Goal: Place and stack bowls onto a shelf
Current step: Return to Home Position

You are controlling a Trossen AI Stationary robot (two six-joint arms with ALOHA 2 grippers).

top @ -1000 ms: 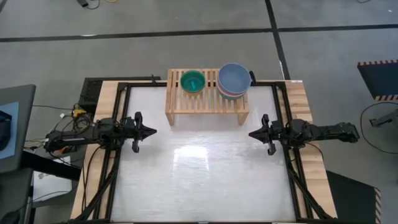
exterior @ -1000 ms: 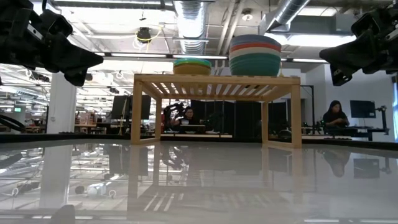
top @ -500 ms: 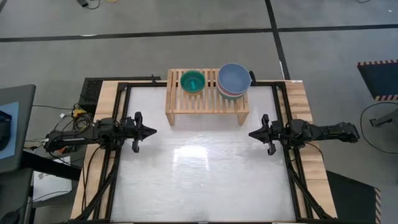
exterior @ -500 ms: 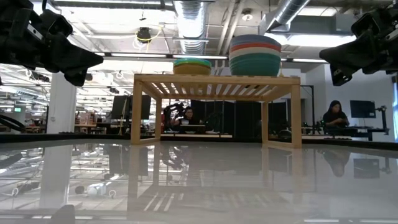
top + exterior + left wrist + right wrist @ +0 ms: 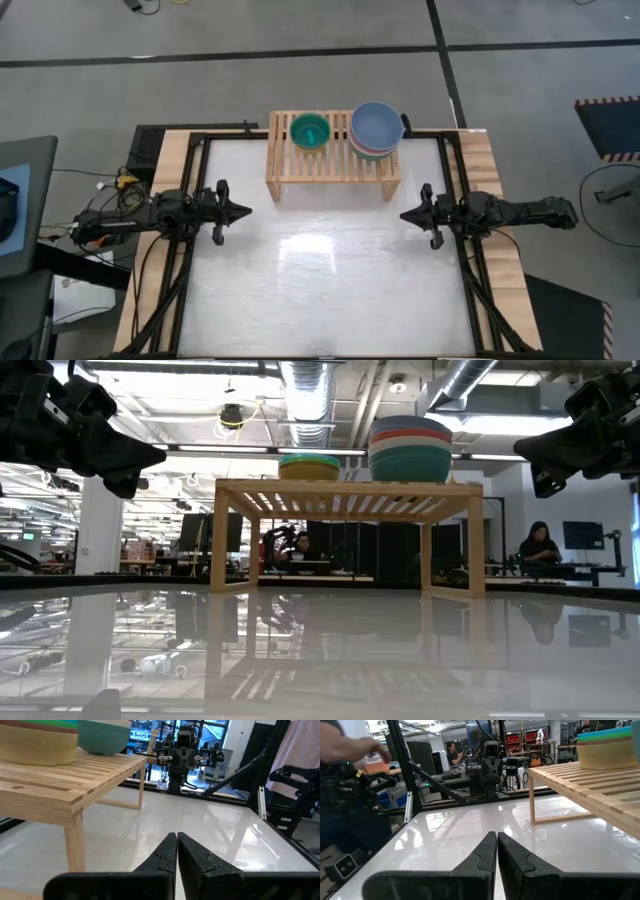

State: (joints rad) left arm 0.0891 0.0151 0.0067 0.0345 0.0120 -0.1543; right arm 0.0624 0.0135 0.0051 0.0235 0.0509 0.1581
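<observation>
bowls, small round plastic ones, sit as a grey-blue-topped stack [image 5: 377, 125] and a green-topped stack [image 5: 310, 131] on the low light-wood slatted shelf [image 5: 330, 168]. the left tool [image 5: 243, 211] and right tool [image 5: 406, 215], both closed and empty, hover at opposite sides of the white worktop [image 5: 330, 290], tips facing each other. the shelf lies beyond and between them, about equally near to each.

Stack's lower bowls [image 5: 368, 154] mostly hidden under grey-blue bowl [image 5: 377, 123], blurred person [image 5: 342, 750] cut by edge

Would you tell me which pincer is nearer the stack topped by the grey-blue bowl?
Right. The right pincer is just past the shelf end holding the stack; the left pincer is off the opposite end.
</observation>
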